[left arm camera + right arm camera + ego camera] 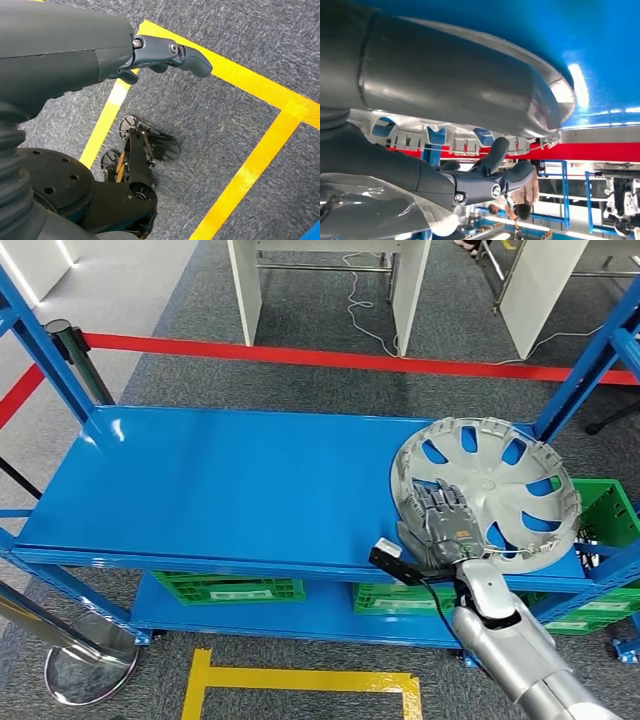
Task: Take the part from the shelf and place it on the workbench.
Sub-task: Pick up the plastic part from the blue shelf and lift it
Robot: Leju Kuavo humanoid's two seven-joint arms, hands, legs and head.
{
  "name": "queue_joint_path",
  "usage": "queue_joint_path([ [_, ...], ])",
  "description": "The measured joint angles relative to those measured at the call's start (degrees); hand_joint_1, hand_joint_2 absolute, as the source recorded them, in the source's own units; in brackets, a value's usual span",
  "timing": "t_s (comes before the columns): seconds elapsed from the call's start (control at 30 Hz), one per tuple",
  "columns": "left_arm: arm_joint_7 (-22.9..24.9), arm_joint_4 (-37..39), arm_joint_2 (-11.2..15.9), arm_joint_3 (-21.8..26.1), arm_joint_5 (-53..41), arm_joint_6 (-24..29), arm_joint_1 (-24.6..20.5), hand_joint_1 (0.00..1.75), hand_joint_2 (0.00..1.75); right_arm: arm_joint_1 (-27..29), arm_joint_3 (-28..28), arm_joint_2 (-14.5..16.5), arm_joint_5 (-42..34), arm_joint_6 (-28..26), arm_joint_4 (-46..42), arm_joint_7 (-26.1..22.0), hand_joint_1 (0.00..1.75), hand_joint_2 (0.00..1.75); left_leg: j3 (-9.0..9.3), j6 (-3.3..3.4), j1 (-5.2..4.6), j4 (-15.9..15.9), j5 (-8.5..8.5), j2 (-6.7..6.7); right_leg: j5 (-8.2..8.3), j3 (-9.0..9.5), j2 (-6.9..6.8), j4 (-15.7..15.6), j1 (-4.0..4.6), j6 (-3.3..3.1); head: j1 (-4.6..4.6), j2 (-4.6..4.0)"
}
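Silver hubcap [487, 490] lies flat at the right end of the blue shelf [226, 490], rim near the front edge. Right hand [444, 520] rests on its face, fingers spread. Left hand [166, 52] hangs empty, fingers loosely apart. Part looks light, thin, slick plastic; the rim or a spoke opening seems the best hold.

Wheel cover [490, 490] on shelf [226, 490] top, right end; crates [226, 589] below.

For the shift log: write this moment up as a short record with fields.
part: silver wheel cover, lying on the shelf's right end
shelf: blue top deck, green crates on the level below
right hand: right hand lies over the cover's near rim, fingers spread on it; grip unclear
left hand: left hand hangs over grey carpet with yellow tape, holding nothing
task state: cover not yet lifted
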Motion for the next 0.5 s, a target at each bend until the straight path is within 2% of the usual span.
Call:
queue_joint_path([
  [0.3,0.0,0.0,0.0,0.0,-0.1,0.0,0.1,0.00,1.75,1.1,-1.3,1.2,-0.7,0.2,-1.1,-0.2,0.00,0.00,0.00,0.00,-0.01,0.0,0.00,0.00,0.01,0.01,0.00,0.0,-0.01,0.00,0.01,0.00],
  [0.5,-0.1,0.0,-0.1,0.4,-0.1,0.0,0.2,0.00,1.75,3.1,-3.2,4.2,-2.3,-1.6,-1.6,0.4,0.00,0.00,0.00,0.00,0.00,0.0,0.00,0.00,0.00,-0.01,0.00,0.0,0.00,0.00,-0.01,0.00],
])
